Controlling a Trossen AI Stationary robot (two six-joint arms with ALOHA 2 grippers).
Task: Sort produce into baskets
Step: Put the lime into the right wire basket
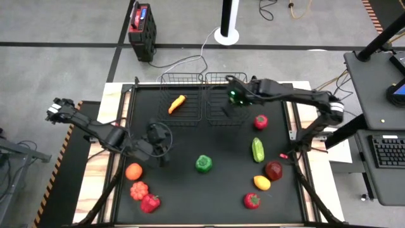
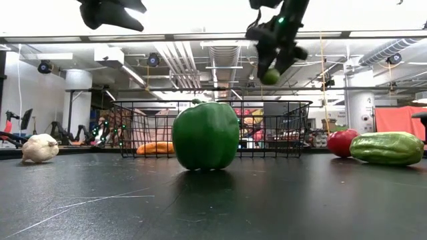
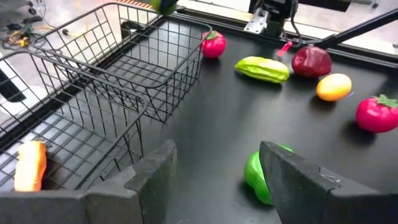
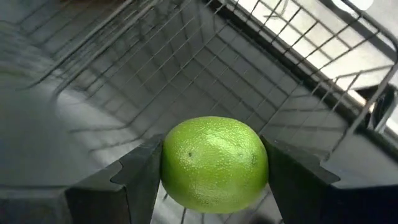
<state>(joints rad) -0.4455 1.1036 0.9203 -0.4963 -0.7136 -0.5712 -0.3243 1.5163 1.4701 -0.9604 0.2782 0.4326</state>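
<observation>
While the green lime (image 4: 214,163) is clamped between the right gripper (image 1: 235,96) jaws, above the right-hand basket (image 1: 223,81), it should be lowered until the mesh floor lies just beneath the jaws, then released gently so a bounce is avoided. The left gripper (image 1: 159,136), jaws apart and empty, waits beyond the green pepper (image 1: 203,163) over the tabletop (image 1: 209,196).

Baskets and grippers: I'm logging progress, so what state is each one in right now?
Left basket: holds one orange carrot.
Right basket: no produce seen inside.
Right gripper: shut on a green lime, held above the right basket.
Left gripper: open, holding nothing, above the mat near the green pepper.
</observation>
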